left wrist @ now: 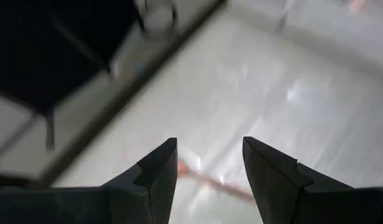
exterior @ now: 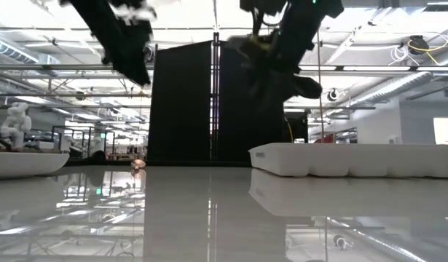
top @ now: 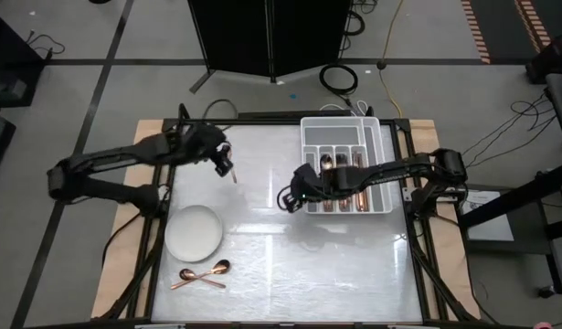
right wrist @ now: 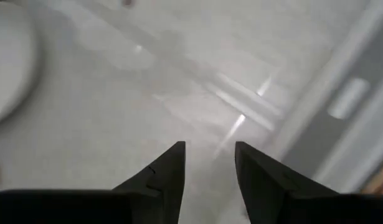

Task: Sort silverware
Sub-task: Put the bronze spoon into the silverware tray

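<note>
High view shows the left gripper (top: 227, 166) raised over the far-left part of the table (top: 290, 265), with a slim copper piece of silverware (top: 233, 174) lying on the table below it; in the left wrist view the fingers (left wrist: 155, 174) stand apart with a thin copper stem (left wrist: 213, 181) crossing low between them, and they do not pinch it. The right gripper (top: 286, 198) hovers just left of the white compartmented tray (top: 376, 128), its fingers (right wrist: 167, 171) parted and holding nothing in the right wrist view. Several copper pieces (top: 346, 187) lie in the tray's slots. Two copper spoons (top: 201, 275) lie on the table near the front-left edge, just below the round white plate (top: 194, 232).
</note>
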